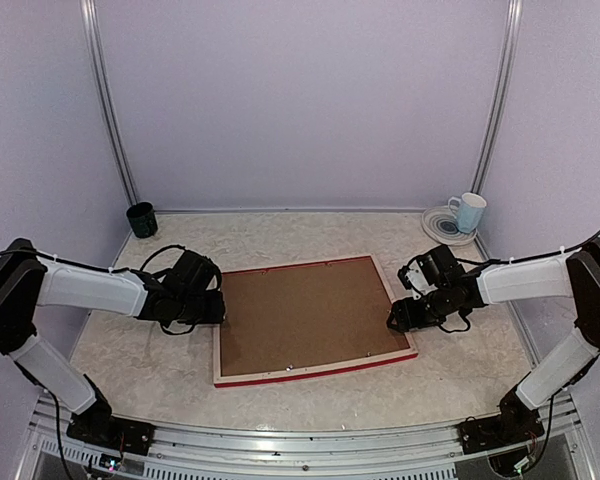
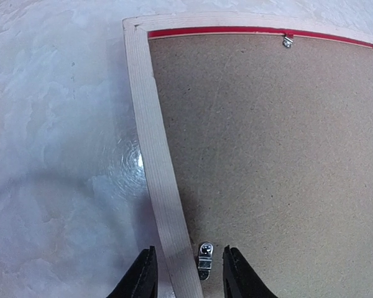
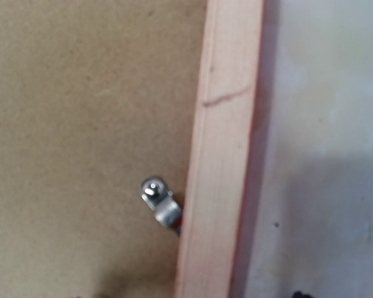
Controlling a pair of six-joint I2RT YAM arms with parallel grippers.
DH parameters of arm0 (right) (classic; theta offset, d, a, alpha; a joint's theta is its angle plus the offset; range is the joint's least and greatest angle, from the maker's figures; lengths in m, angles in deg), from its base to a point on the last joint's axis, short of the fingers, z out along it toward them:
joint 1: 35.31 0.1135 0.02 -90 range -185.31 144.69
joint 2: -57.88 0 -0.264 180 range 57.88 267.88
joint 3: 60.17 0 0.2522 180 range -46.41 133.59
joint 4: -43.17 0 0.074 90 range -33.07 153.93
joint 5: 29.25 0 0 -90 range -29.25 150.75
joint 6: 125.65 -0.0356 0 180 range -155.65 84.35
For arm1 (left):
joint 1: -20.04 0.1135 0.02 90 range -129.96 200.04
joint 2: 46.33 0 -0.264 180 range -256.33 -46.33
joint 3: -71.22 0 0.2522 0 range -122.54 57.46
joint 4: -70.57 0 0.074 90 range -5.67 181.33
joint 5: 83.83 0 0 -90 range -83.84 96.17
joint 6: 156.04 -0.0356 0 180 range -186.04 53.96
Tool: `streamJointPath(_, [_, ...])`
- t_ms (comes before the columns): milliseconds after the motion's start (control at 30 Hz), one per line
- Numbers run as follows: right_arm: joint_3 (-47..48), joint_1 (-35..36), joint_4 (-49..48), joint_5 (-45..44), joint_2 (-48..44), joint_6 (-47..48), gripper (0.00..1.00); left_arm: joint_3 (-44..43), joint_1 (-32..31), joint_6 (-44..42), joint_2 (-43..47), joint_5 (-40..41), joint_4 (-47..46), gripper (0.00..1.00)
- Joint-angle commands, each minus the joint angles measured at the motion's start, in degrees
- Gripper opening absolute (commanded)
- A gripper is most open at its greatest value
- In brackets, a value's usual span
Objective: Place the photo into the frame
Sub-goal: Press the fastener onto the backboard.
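So we've got the frame [image 1: 310, 373] lying back-up on the table [image 1: 460, 370], brown backing board [image 1: 310, 315] sitting in it. Our left gripper [image 2: 189, 276] has its fingers apart, straddling the left rail and a metal clip [image 2: 204, 261]; right gripper [image 1: 398, 318] sits over the right rail, fingers spread, holding nothing

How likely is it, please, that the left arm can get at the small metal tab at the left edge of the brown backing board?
Probably yes: the left arm's fingers stand open either side of the small metal tab, with nothing covering it.
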Motion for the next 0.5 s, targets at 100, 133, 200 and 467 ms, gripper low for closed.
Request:
streamJointPath(100, [-0.69,-0.51,-0.88,0.58,-0.69,-0.28,0.72,-0.29,-0.03,-0.08,-2.54,1.10,1.38,0.36])
streamJointPath(133, [-0.73,-0.53,-0.93,0.65,-0.67,-0.31,0.72,-0.26,-0.04,-0.09,-2.86,1.11,1.37,0.36])
streamJointPath(200, [-0.82,-0.52,-1.10,0.80,-0.69,-0.45,0.72,-0.30,-0.05,-0.12,-3.48,1.23,1.45,0.35])
streamJointPath(467, [-0.91,-0.49,-1.14,0.71,-0.60,-0.44,0.72,0.63,-0.63,0.54,-3.50,0.62,1.85,0.33])
